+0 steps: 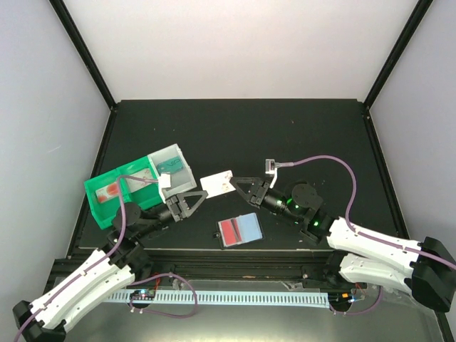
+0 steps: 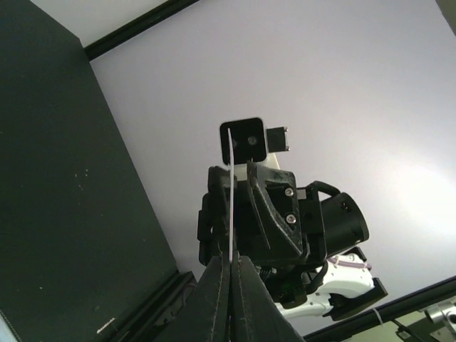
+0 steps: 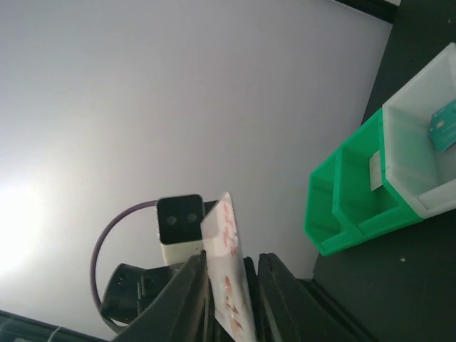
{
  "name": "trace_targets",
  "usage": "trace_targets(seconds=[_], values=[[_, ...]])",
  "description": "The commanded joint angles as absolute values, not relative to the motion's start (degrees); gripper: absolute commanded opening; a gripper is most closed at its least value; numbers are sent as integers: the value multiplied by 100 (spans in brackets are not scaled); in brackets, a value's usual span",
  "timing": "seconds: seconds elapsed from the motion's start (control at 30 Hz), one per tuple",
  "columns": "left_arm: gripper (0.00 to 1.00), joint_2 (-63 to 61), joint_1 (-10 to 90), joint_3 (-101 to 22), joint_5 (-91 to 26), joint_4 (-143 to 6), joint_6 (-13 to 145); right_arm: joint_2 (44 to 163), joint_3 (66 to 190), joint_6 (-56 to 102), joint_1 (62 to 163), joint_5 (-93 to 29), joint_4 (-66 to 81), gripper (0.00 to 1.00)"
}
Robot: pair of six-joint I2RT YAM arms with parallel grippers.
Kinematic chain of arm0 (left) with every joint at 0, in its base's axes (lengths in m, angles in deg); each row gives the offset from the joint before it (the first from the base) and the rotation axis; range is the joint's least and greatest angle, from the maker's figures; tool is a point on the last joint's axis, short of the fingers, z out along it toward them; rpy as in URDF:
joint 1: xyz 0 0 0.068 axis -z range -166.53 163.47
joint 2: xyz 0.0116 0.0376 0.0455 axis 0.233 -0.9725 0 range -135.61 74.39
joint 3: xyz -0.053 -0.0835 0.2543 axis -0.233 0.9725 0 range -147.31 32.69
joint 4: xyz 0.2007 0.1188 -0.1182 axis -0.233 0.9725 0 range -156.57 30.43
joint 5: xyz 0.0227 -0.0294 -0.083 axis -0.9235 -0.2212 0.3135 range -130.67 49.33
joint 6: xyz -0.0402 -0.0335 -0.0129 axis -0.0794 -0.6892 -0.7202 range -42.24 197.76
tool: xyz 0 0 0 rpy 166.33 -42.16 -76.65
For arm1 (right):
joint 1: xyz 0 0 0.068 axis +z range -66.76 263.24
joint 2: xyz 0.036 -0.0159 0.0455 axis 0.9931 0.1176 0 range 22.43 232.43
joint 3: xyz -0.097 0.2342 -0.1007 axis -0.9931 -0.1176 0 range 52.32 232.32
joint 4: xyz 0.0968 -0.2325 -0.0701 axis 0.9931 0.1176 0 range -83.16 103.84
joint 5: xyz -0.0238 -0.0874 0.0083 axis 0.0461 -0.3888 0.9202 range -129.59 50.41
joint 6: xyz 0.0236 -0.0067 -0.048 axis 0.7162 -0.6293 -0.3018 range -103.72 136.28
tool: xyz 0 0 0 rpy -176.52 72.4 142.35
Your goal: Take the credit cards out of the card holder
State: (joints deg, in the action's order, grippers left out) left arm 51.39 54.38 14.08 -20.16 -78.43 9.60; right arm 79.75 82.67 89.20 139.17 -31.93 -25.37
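Note:
A white credit card with red marks hangs in the air between my two grippers. My left gripper is shut on the card's near end, and in the left wrist view the card stands edge-on out of the closed jaws of that gripper. My right gripper is at the card's other end. In the right wrist view the card leans on one finger of that gripper, with a gap to the other. The card holder lies open on the table, showing a red and a pale blue panel.
A green compartment tray sits at the left, with a clear bin at its right end holding a teal card. The right wrist view also shows the tray and the bin. White walls enclose the black table.

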Motion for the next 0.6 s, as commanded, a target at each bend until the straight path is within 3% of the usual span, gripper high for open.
trace_targets(seconds=[0.0, 0.07, 0.27, 0.33, 0.57], values=[[1, 5190, 5444, 902, -2285, -7139, 1566, 7781, 8057, 8705, 13949, -3301, -2549, 27], [2, 5113, 5420, 673, -2332, -6729, 1869, 7619, 7987, 8553, 13948, -3341, -2296, 39], [2, 4661, 5147, -306, -2212, -5363, 2823, 6847, 7750, 7994, 13949, -3534, -1274, 88], [2, 4495, 4987, -546, -2108, -5023, 3071, 6530, 7710, 7759, 13949, -3639, -870, 100], [1, 3958, 3896, -1047, -1264, -4121, 3805, 5385, 7420, 7424, 13949, -4079, 130, 100]])
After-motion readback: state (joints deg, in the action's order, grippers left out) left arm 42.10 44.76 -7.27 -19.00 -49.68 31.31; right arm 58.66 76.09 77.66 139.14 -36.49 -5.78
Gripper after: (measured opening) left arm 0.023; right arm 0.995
